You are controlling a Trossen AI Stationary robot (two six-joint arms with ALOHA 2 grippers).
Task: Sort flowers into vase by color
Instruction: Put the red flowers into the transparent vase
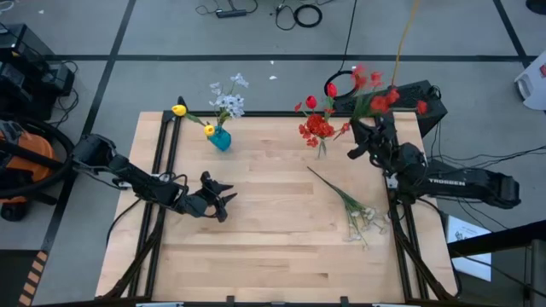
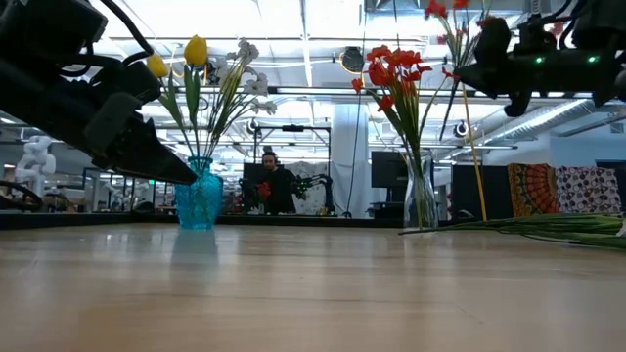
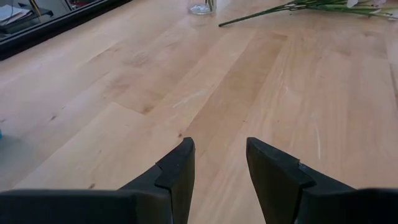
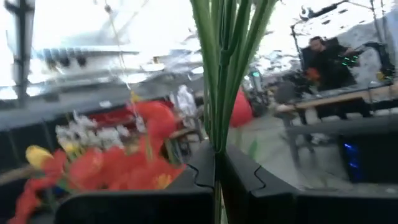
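Note:
My right gripper [image 1: 365, 130] hovers above the table's far right, just right of a clear glass vase [image 1: 321, 148] holding red flowers [image 1: 316, 126]. It is shut on a bunch of red-blossomed flowers [image 1: 380, 92]. A blue vase [image 1: 220, 139] at the far left centre holds yellow and white flowers [image 1: 223, 102]. A bundle of pale white flowers [image 1: 357, 211] lies flat on the table near the right edge. My left gripper [image 1: 223, 199] is open above bare wood at the left centre; its fingers [image 3: 177, 171] hold nothing. My right gripper pinches several green stems [image 4: 219, 134] of the red flowers between its two fingers [image 4: 245, 177], the fingers lying across the stems. The bunch is lifted clear of the table. The stems stand roughly upright, with the red blossoms [image 2: 437, 10] above the gripper [image 2: 494, 61].
The table's far edge runs just behind both vases. Bare wood [image 1: 273, 230] spans the middle and near side of the table. Black rails [image 1: 158, 162] run along the left and right sides. A person sits in the room beyond, behind the blue vase [image 2: 201, 196].

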